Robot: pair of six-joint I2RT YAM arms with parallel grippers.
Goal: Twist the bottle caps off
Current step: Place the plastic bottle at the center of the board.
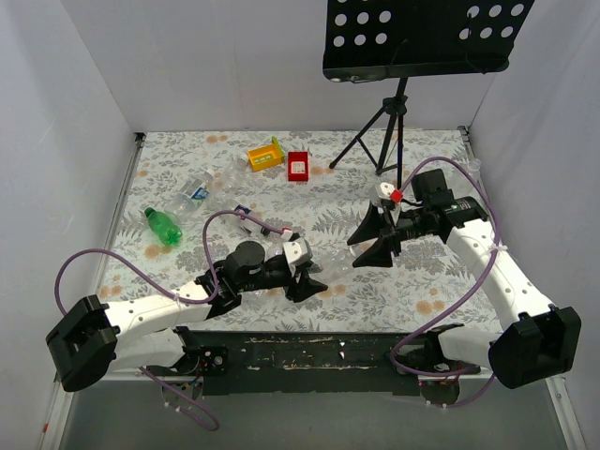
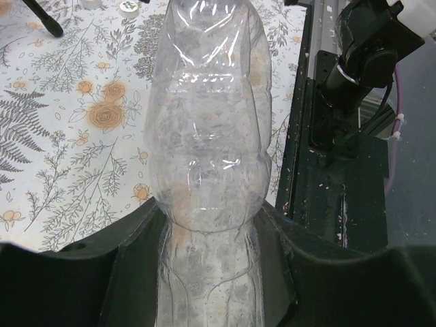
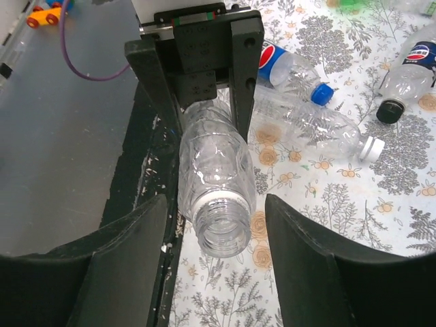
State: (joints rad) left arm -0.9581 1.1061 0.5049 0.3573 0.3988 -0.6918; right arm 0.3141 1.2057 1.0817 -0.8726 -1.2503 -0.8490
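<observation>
Top view: the left gripper point(image 1: 305, 279) and right gripper point(image 1: 373, 248) meet near the table's point(image 1: 450, 281) near edge; left wrist: jaws clamped on a clear bottle point(image 2: 204, 157); right wrist: jaws apart at its mouth (already bare), so target the bottle caps point(image 3: 372, 148) on bottles point(image 3: 313, 122) toward the left edge, gripping squarely.

Plain white walls point(image 1: 234, 66), floral-patterned tabletop point(image 1: 375, 292), black perforated music stand point(image 1: 417, 37) on tripod point(image 1: 383, 131) at back

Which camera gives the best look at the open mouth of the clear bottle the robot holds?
The right wrist view: the clear bottle points its uncapped mouth toward that camera. The left wrist view shows only its ribbed body, clamped in the left gripper. The top view barely shows it.
</observation>
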